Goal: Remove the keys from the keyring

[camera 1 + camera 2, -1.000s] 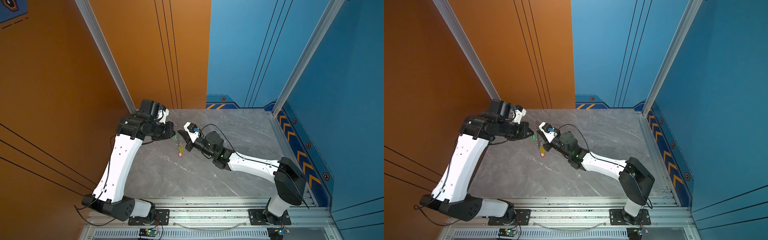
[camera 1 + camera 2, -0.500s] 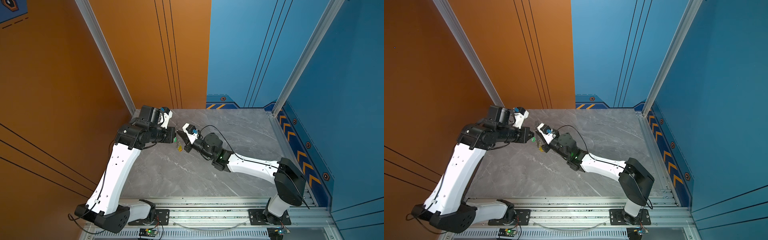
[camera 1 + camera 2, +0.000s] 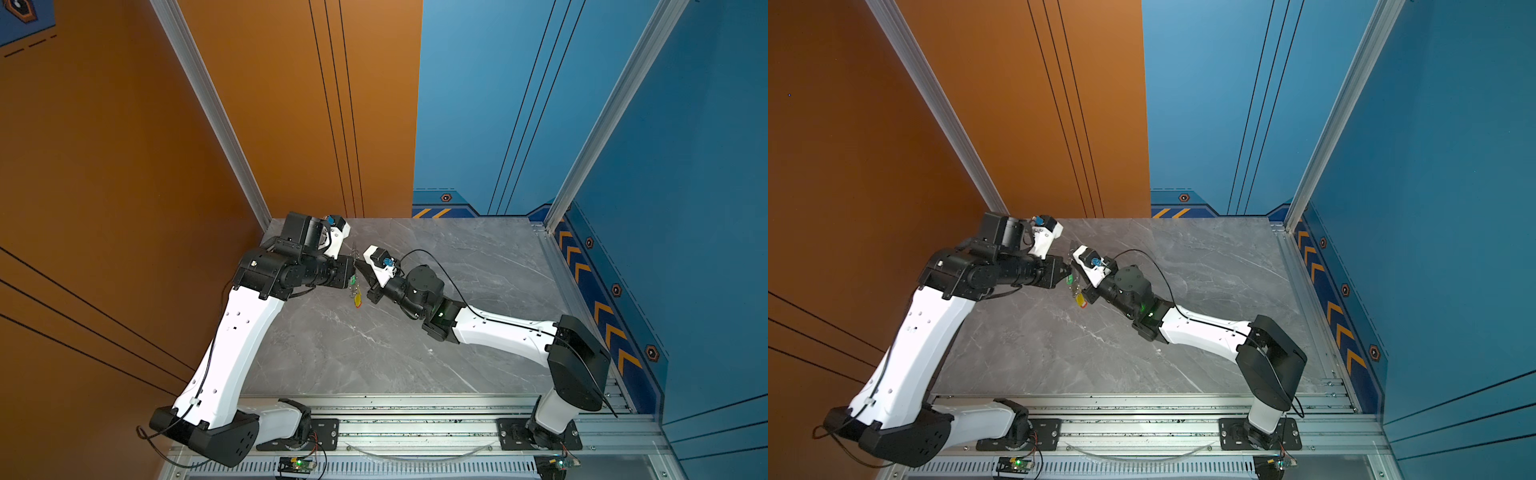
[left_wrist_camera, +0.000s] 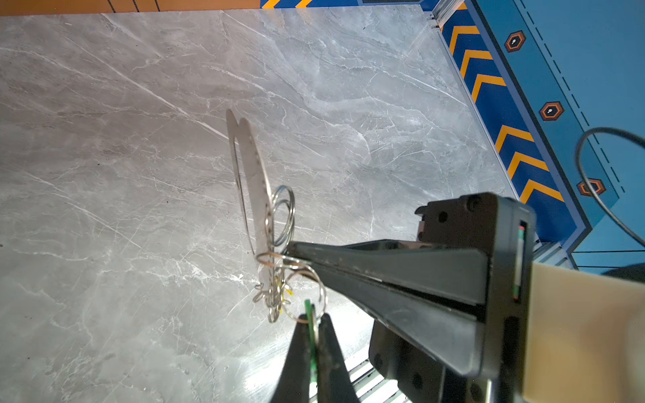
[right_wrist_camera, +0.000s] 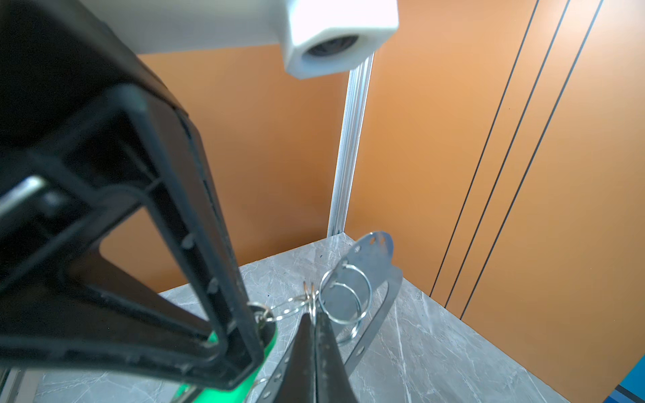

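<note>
Left wrist view, low centre of the frame: the left claw (image 4: 311, 320) is pressed together on the green tag (image 4: 308, 308) and on the wire ring threaded through it. Entering from the right edge, the right claw (image 4: 289, 252) is likewise closed. It pinches the keyring (image 4: 249, 167) at its ringed edge, with a silver ring caught at the tip; whether the pads bite plate, wire or both I cannot tell. The keyring stands on edge in mid-frame, clear of the marble table (image 4: 104, 174). Two larger split rings (image 4: 284, 213) loop through it just above the right claw's tip. In a top view the yellow tag (image 3: 358, 297) and red tag (image 3: 357, 306) dangle below the meeting claws, left of centre.

Judged from this, the green key is not yet free, since its ring links into the others. If the claws pull apart without the coil being worked open, the thin tag may slide out of the left claw. The plate could also twist out of the right claw and drop. The tangled small rings (image 4: 274, 300) beneath the plate could snag, and the dangling tags would add jerk if they swing.
</note>
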{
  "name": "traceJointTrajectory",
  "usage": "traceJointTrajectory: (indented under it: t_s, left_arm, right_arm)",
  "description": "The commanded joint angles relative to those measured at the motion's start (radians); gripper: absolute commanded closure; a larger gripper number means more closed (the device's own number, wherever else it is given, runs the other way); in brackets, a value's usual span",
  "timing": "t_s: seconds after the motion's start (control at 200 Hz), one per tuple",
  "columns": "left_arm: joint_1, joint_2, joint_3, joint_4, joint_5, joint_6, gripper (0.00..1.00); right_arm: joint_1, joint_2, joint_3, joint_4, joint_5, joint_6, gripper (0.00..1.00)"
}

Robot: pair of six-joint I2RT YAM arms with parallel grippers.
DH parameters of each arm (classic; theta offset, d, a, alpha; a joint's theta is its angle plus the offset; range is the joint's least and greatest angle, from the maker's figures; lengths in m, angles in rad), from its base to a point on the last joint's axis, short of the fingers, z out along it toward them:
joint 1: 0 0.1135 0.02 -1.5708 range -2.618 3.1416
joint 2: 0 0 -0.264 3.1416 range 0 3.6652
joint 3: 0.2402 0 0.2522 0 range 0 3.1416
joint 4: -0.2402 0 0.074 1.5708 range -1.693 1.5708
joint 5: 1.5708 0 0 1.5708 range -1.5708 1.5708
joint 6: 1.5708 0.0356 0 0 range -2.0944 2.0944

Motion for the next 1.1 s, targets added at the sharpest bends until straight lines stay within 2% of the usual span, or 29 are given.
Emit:
traceJointTrajectory:
  t_s: [0.0,0.175,0.42,0.656,1.091]
  left_arm:
    - [-0.03,-0.014,-0.021,-0.063,0.072,0.022,1.0]
    - [-0.043,-0.015,-0.034,-0.065,0.085,0.021,1.0]
    - [-0.044,-0.028,-0.081,-0.074,0.046,0.036,1.0]
    - [-0.019,-0.038,-0.076,-0.093,0.005,0.075,1.0]
    - [0.026,-0.078,-0.093,-0.13,-0.02,0.158,1.0]
  right_arm:
    - [-0.016,0.019,0.048,0.024,0.092,0.003,1.0]
    - [-0.016,0.031,0.057,0.033,0.099,0.004,1.0]
    - [-0.016,0.023,0.056,0.047,0.102,0.027,1.0]
    - [-0.001,0.011,0.027,0.064,0.106,0.006,1.0]
    - [0.034,-0.007,0.001,0.074,0.189,-0.057,1.0]
